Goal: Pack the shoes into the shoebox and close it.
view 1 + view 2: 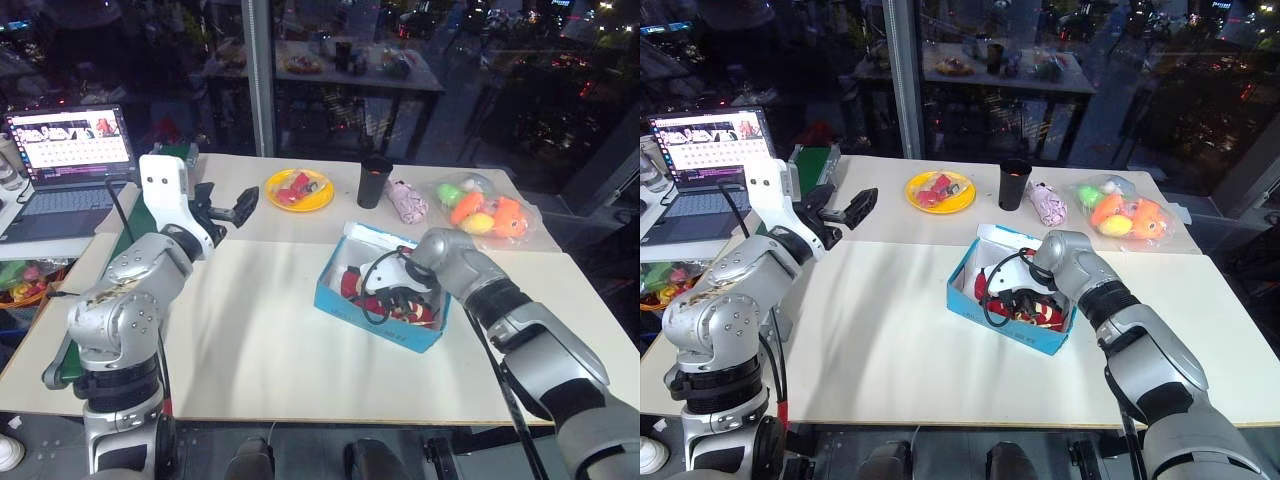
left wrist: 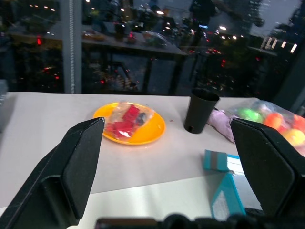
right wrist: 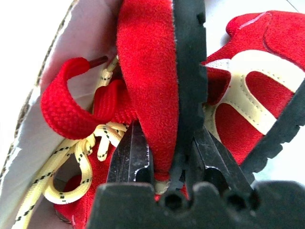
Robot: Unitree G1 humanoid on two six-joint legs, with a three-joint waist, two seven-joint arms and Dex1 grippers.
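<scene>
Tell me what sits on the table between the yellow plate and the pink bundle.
A black cup stands between the yellow plate and the pink bundle, seen in the left eye view and the left wrist view.

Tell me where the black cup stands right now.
In the head views the black cup stands upright at the far side of the table, between the yellow plate on its left and a pink bundle on its right, behind the shoebox.

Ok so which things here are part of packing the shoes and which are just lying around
For the job: shoes, shoebox, right gripper shut on a shoe.

Lying about: yellow plate, black cup, bag of fruit, pink bundle, laptop.
</scene>
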